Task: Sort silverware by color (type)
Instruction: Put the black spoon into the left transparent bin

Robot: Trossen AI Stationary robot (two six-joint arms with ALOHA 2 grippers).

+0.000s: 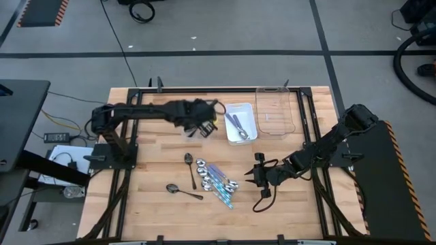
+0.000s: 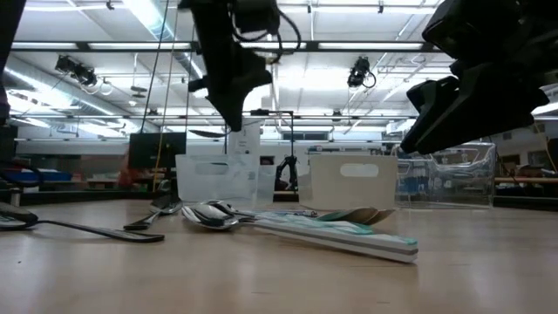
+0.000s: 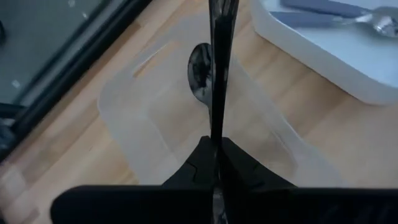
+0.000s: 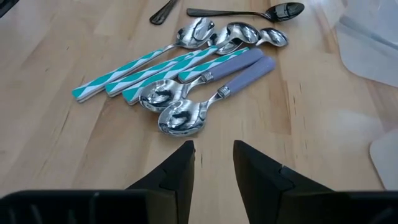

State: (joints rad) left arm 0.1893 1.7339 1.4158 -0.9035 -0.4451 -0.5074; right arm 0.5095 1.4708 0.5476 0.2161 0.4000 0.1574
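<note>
My left gripper hangs over a clear tray at the table's far middle and is shut on a dark spoon. A dark spoon bowl shows in that tray beside it. A white tray holds purple-handled spoons. My right gripper is open and empty, just right of a pile of silver spoons with teal-striped and purple handles lying flat on the table. Two dark spoons lie left of the pile. My left gripper pinches the dark spoon's thin shaft between its two fingers. The spoon is seen edge-on and sticks out sideways from the fingertips, across the fingers. It is clear of the tray floor below; which end the fingers have I cannot tell.
A second clear tray stands at the far right, next to the white tray. The arm bases' black frames run along both sides. Bare wood lies at the near edge.
</note>
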